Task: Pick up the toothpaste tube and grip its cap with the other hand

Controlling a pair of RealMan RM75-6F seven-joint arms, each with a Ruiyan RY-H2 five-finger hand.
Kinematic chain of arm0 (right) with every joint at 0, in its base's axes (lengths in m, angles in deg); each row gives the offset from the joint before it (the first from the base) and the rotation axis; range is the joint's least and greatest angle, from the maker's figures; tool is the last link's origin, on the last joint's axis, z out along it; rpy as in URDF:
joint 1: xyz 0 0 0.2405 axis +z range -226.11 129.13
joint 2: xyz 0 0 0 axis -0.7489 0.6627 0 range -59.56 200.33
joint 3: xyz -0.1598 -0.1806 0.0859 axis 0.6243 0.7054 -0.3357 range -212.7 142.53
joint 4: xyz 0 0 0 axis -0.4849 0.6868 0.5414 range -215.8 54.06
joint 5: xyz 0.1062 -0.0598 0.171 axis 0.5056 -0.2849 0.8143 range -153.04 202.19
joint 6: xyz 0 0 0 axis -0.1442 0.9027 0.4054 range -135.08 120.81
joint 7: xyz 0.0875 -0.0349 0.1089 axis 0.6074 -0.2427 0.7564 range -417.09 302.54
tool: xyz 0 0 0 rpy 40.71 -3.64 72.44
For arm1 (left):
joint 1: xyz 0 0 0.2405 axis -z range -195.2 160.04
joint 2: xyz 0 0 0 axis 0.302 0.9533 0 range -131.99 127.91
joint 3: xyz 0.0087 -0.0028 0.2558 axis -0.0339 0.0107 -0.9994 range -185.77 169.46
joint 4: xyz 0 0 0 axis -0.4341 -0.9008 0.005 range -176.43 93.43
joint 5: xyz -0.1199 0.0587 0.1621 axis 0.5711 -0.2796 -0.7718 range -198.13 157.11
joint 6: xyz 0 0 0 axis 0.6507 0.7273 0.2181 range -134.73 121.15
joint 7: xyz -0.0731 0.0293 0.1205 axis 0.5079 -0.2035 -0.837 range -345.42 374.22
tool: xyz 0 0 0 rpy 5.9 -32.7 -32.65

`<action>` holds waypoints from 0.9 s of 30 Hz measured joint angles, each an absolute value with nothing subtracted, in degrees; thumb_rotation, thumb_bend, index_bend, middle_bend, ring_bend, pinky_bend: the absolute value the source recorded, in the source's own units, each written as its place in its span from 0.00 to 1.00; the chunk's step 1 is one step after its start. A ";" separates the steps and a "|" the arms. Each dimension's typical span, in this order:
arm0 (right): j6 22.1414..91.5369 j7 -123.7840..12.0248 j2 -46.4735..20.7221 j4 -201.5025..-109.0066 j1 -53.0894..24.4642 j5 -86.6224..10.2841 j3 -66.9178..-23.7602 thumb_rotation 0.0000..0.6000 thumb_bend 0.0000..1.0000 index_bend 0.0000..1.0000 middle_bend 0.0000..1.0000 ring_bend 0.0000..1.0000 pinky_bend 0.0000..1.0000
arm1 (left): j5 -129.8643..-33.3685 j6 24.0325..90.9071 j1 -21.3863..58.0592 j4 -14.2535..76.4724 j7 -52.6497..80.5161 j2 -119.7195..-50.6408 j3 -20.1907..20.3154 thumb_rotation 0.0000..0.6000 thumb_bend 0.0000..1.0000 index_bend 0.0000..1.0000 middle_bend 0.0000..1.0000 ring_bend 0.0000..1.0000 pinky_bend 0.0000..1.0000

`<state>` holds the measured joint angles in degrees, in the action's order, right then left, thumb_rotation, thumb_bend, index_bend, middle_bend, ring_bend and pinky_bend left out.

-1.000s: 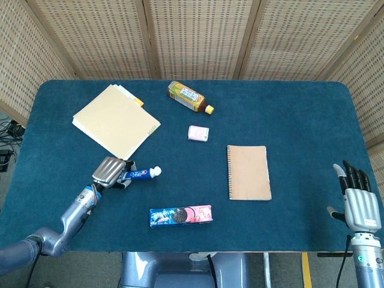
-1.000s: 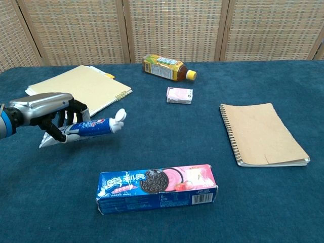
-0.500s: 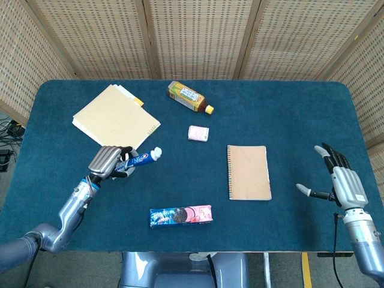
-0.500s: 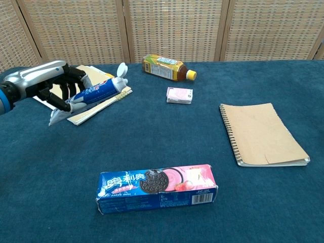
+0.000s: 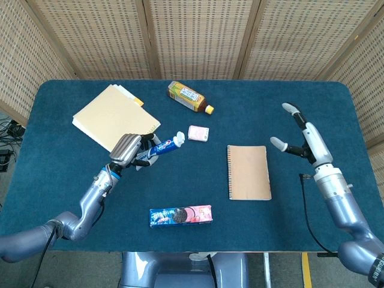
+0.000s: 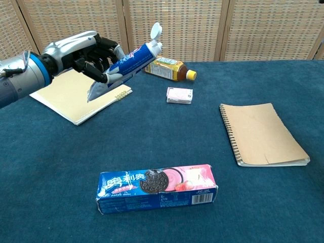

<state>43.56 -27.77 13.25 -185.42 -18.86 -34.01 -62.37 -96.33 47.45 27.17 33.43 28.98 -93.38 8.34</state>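
My left hand [image 5: 128, 150] [image 6: 83, 53] grips a blue and white toothpaste tube [image 5: 158, 149] [image 6: 130, 61] and holds it in the air, tilted. Its white cap [image 5: 179, 139] [image 6: 156, 33] points up and to the right, bare of any hand. My right hand [image 5: 306, 138] hovers above the table's right side with fingers spread and nothing in it. The chest view does not show that hand.
On the blue tablecloth [image 5: 288, 108] lie a cookie box [image 5: 180, 215] [image 6: 157, 188], a brown spiral notebook [image 5: 248, 171] [image 6: 261, 133], a small pink packet [image 5: 198, 133] [image 6: 179, 94], a tea bottle on its side [image 5: 190, 97] [image 6: 168, 68] and a beige folder [image 5: 114, 118] [image 6: 71, 93].
My left hand has lifted the tube higher and carried it right, toward the centre. The right hand has risen from the table's near right edge and moved inward.
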 measured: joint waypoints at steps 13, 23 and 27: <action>35.69 -26.96 7.68 -182.54 -6.68 -23.79 -66.57 0.24 0.00 0.00 0.00 0.00 0.00 | -93.08 43.53 33.57 30.42 26.53 -99.21 10.56 1.00 0.52 0.68 0.60 0.57 0.53; 35.64 -29.82 0.97 -180.20 0.27 -19.10 -67.18 0.24 0.00 0.00 0.00 0.00 0.00 | -91.46 41.00 37.66 27.23 24.55 -102.38 11.54 1.00 0.58 0.70 0.60 0.57 0.53; 36.91 -31.63 -1.91 -179.23 2.78 -16.83 -67.11 0.24 0.00 0.00 0.00 0.00 0.00 | -90.91 40.75 38.61 26.85 24.45 -103.46 11.77 1.00 0.59 0.70 0.60 0.57 0.53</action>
